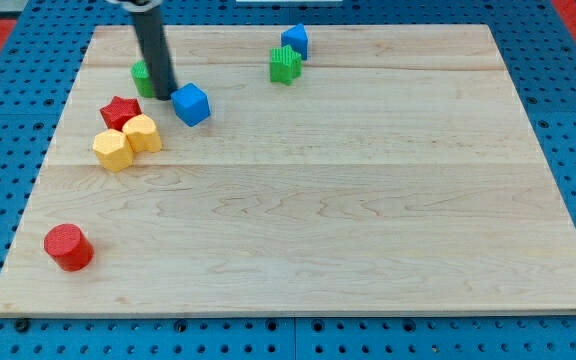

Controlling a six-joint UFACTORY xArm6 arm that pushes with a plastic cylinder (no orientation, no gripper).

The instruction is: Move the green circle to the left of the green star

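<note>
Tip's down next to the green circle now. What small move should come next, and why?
Probably a short push toward the view's right. My tip sits against the green circle, which is partly hidden behind the rod, and the green star lies well off to the view's right. The blue cube is just right of the tip, so steer above it.

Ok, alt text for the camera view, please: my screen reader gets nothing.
My tip touches the green circle at the wooden board's upper left, a blue block beside it; the green star sits further right, by another blue block.
</note>
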